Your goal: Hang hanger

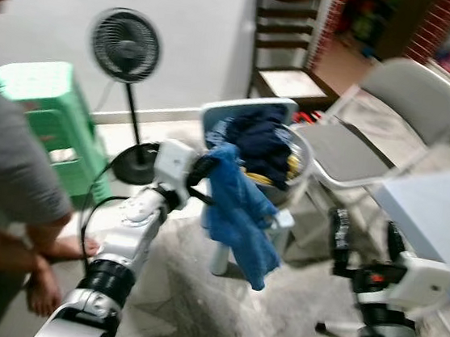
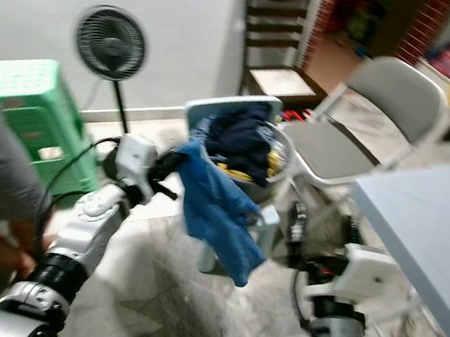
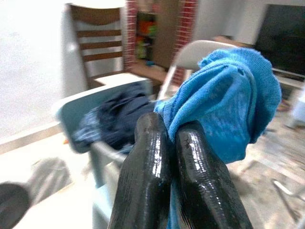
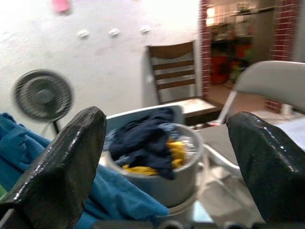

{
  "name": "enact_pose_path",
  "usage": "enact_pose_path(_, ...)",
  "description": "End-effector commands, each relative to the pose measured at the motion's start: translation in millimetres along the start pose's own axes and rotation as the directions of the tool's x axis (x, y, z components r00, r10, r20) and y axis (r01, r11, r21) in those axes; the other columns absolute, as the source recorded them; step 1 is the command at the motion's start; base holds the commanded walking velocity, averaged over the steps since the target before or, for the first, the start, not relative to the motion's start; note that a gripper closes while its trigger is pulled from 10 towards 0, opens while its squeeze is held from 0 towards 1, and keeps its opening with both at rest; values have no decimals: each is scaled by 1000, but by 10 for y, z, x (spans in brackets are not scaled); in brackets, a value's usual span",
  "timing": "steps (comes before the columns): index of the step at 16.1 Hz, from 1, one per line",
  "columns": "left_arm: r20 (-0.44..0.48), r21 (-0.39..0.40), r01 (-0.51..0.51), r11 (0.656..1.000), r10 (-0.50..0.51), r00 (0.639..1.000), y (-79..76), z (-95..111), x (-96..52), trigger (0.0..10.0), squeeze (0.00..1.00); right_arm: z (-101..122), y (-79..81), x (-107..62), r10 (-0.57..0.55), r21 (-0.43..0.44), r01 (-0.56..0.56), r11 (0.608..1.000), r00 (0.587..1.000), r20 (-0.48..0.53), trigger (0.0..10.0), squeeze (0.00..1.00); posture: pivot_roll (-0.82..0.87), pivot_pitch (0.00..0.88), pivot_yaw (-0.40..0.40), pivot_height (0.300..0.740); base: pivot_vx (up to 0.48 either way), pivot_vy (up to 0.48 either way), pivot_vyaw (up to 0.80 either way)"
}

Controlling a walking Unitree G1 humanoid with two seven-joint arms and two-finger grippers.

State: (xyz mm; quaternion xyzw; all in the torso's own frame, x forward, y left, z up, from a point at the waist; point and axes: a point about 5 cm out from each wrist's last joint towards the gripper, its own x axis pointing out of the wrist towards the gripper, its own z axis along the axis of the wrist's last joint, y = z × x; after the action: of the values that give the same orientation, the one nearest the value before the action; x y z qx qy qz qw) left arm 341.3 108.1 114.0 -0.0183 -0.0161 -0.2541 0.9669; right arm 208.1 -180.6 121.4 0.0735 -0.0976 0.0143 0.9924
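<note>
Silver forearms fill the lower part of the head views. The left gripper (image 1: 204,176), at centre frame, has its two fingers pressed together on a bunched fold of the blue cloth (image 1: 238,219), which hangs down from it in front of the basket. The right gripper (image 1: 366,233), at lower right, has its fingers wide apart with nothing between them.

No hanger can be made out in these blurred pictures, nor any rail or hook to hang one on, so the task looks barely begun: a garment is lifted, while putting it on a hanger and hanging it up all seem left to do.

Pale, mottled stone floor (image 1: 192,311) spreads across the lower frame, with a white wall (image 1: 200,27) at upper left. A light desk (image 1: 439,217) corner juts in at right. A grey folding chair (image 1: 386,114) stands at upper right, a wooden chair (image 1: 284,45) at top centre, a green plastic stool (image 1: 48,116) at left. The grey laundry basket (image 1: 290,172), holding dark and yellow clothes, sits mid-frame. A standing fan (image 1: 125,47) is at upper left. A person's arm (image 1: 12,185) and bare foot (image 1: 44,290) show at the left edge.
</note>
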Motion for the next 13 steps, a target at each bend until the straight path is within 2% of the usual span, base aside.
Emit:
enact_pose_path(1, -12, 10, -28, 1000, 29, 1000, 29, -47, -63, 10000, 0, -63, 21, -23, 9, 0, -9, 1000, 999, -31, 10000, 0, 107, 0, -61, 740, 0, 0, 0)
enact_pose_path(3, -25, 18, -46, 999, 46, 999, 36, -115, -133, 10000, 0, -68, 85, -3, 37, 8, -37, 999, 999, -37, 10000, 0, 113, 0, -67, 740, 0, 0, 0)
enact_pose_path(7, -22, 16, -44, 999, 45, 999, -17, -126, -123, 10000, 0, -72, 83, 22, 28, 10, -27, 1000, 999, -42, 10000, 0, 110, 0, -69, 740, 0, 0, 0)
enact_pose_path(9, -1, 77, -130, 988, 131, 991, 51, -109, -154, 10000, 0, -92, 59, -11, 6, 10, -5, 1000, 999, -52, 10000, 0, 107, 0, -74, 740, 0, 0, 0)
enact_pose_path(13, 15, 83, -149, 985, 148, 989, 98, -95, -292, 10000, 0, -102, 85, -5, 17, 10, -16, 1000, 998, -62, 10000, 0, 129, 5, -88, 740, 0, 0, 0)
